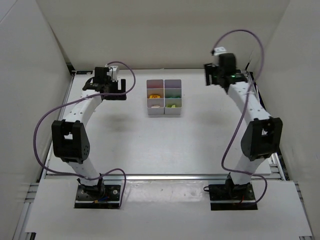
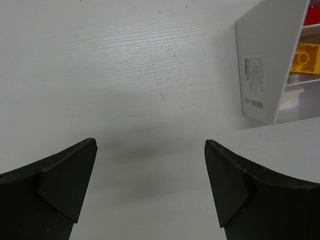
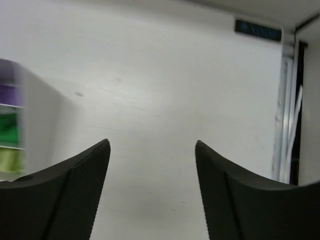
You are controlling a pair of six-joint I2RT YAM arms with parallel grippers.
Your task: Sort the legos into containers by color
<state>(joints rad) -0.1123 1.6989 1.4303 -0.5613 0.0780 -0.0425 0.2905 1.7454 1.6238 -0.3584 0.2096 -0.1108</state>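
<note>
The containers (image 1: pixel 164 97) form a white 2-by-3 block at the table's middle back, holding the legos: a yellow one (image 1: pixel 155 94), green (image 1: pixel 173 93), lime (image 1: pixel 173 104) and purple (image 1: pixel 173 84). My left gripper (image 1: pixel 119 90) hovers to the block's left, open and empty. In the left wrist view its fingertips (image 2: pixel 150 142) frame bare table, with the containers' wall (image 2: pixel 265 60), a yellow lego (image 2: pixel 306 57) and a red lego (image 2: pixel 312 17) at the right edge. My right gripper (image 1: pixel 210 75) hangs to the block's right, open and empty (image 3: pixel 153 142). Purple (image 3: pixel 7 92), green (image 3: pixel 9 127) and lime (image 3: pixel 10 160) legos blur at its left.
White walls enclose the table on three sides. A metal rail (image 3: pixel 285 115) runs along the table's right edge, near my right gripper. Purple cables loop above both arms (image 1: pixel 50 120).
</note>
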